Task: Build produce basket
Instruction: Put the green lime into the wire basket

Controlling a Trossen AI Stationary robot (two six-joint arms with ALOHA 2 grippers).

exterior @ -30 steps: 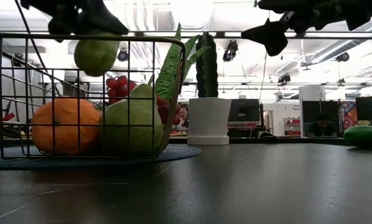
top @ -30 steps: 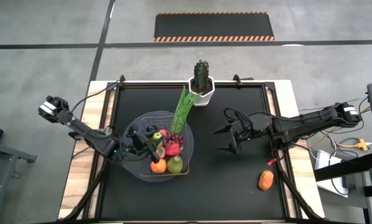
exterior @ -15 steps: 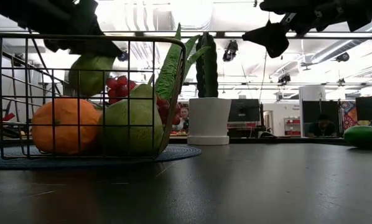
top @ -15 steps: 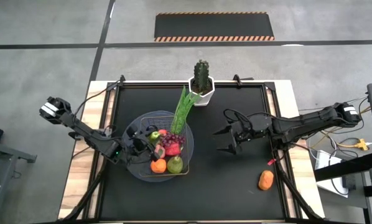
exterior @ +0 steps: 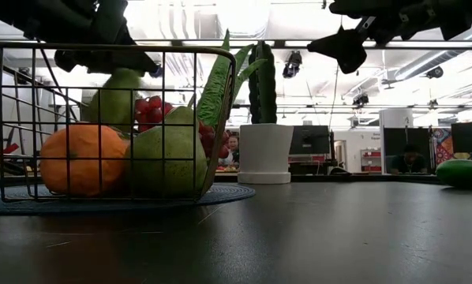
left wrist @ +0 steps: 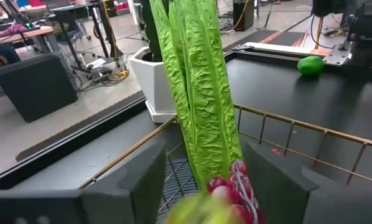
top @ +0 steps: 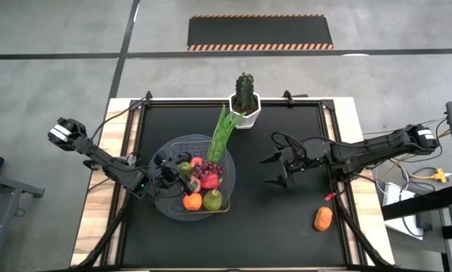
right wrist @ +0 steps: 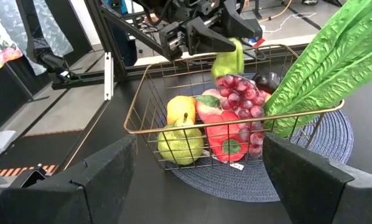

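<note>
I have the left gripper [top: 174,172] low over the shallow dark wire-mesh basket [top: 224,202], which sits on a round grey-blue woven mat [top: 162,205] left of centre on the black table top [top: 286,234]; the fingers reach in over the basket's left rim so the fruit lands inside rather than on the wire. A small green pear [right wrist: 228,60] sits just at the fingertips; from the right wrist view the jaws look part-way apart around it, and I cannot tell whether they grip it or have let it go; in the low view the pear [exterior: 114,99] rests down among the other fruit, so I judge this is the release.

The basket already holds an orange [exterior: 80,160], a larger green pear [exterior: 169,158], a bunch of purple-red grapes [right wrist: 239,99], a red pepper [right wrist: 226,142] and a yellowish fruit [right wrist: 181,110]; the long green leafy stalk [top: 221,136] leans out over the far rim toward the white pot with the dark green cactus [top: 244,100], propped there because it is too long to lie flat.

The right gripper [top: 275,171] hangs above bare table right of the basket, jaws spread wide and holding nothing; I keep it there, clear of the left arm. An orange carrot-like piece [top: 323,219] lies near the table's front right edge, well apart from the basket, and shows its green side in the low view at the far right; I judge it is the next pickup.
</note>
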